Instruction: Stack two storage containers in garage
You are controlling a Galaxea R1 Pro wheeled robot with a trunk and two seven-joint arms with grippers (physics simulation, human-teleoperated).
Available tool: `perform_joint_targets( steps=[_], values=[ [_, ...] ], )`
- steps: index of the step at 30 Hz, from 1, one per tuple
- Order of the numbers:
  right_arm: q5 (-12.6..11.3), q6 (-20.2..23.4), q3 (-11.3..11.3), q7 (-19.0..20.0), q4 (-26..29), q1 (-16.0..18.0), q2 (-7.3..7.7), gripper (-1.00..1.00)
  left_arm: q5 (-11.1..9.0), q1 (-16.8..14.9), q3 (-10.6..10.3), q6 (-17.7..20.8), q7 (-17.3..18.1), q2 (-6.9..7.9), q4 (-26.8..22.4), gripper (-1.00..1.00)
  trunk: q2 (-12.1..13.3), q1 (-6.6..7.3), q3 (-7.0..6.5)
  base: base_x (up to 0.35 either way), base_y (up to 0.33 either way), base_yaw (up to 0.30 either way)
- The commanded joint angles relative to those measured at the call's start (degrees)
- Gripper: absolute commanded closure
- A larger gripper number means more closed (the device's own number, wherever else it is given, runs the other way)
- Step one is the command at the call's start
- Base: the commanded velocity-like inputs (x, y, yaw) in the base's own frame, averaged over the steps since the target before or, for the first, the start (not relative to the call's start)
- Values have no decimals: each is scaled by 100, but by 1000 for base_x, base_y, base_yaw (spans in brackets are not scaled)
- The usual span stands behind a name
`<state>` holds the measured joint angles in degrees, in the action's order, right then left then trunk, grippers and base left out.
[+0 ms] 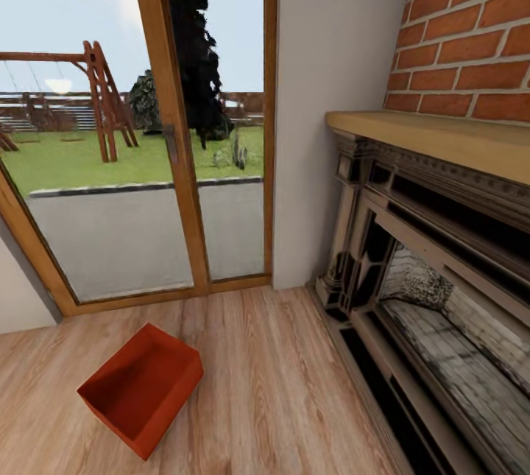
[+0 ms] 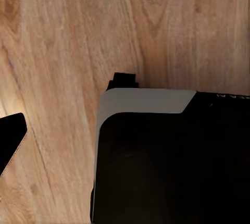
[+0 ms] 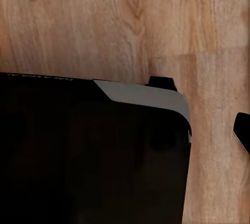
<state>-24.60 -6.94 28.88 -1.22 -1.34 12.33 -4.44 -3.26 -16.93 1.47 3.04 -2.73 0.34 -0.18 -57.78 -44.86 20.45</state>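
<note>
Living room corner fills my head view: one orange-red container [image 1: 141,389] sits on the light wood plank floor [image 1: 272,386], turned at an angle, open side up and empty, near the lower left of what I see. It lies just in front of the glass door [image 1: 147,151], apart from its wooden frame. Through the glass I see a grey patio, grass, a wooden swing set [image 1: 99,99] and a dark tree [image 1: 193,48]. To the right of the door stands a plain pale wall [image 1: 331,92], then the brick fireplace [image 1: 442,239] with its wooden mantel [image 1: 442,138] and dark carved surround; the container is well apart from it.

Both wrist views look straight down at wood planks, with a black, grey-edged part of the robot's own body [image 2: 166,166] [image 3: 88,151] covering much of each. A dark shape at the edge of each wrist view could be a finger, but I cannot tell whether either end effector is open or closed.
</note>
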Motion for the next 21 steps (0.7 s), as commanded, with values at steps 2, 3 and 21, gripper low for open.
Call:
perform_joint_targets(
  steps=[2,3,21],
  values=[
    [-45,-26,48,-10,-15,6,-4,-100,-34,-3,11,18,-8,12,0,-100,-3,-4,6,324,0,0],
    [-45,-23,48,-10,-16,6,-4,-100,-34,-3,11,17,-8,15,0,-100,-3,-4,6,324,0,0],
    [-45,-23,48,-10,-16,6,-4,-100,-35,-3,11,12,-8,19,0,-100,-3,-4,6,324,0,0]
  ],
)
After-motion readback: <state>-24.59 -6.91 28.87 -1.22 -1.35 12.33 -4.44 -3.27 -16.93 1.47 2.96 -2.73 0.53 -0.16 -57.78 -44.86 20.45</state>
